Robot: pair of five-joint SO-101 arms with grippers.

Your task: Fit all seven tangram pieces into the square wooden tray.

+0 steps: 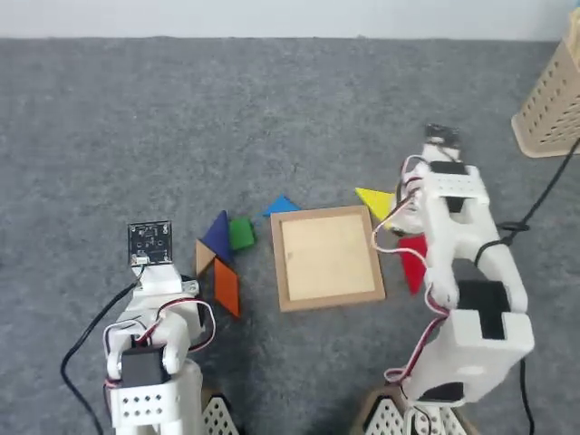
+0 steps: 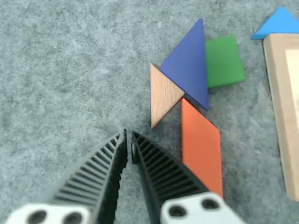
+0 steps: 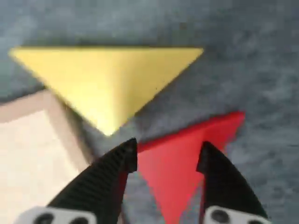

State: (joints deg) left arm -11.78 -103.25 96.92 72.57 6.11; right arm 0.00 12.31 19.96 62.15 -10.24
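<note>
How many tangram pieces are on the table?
7, none in the tray: navy triangle, green square, wood triangle, orange parallelogram left of it; light blue triangle and yellow triangle at its far corners; red triangle on its right.

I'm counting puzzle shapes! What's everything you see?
Tray: 1, wood, centre.
Blue triangle: 1, navy, left of tray.
Square: 1, green, beside it.
Wood triangle: 1, tan, left of tray.
Parallelogram: 1, orange, left of tray.
Light triangle: 1, pale blue, tray's far-left corner.
Yellow triangle: 1, yellow, tray's far-right corner.
Red triangle: 1, red, right of tray.
Basket: 1, beige, far right.
Left gripper: 1, black, by parallelogram.
Right gripper: 1, black, over red triangle.
</note>
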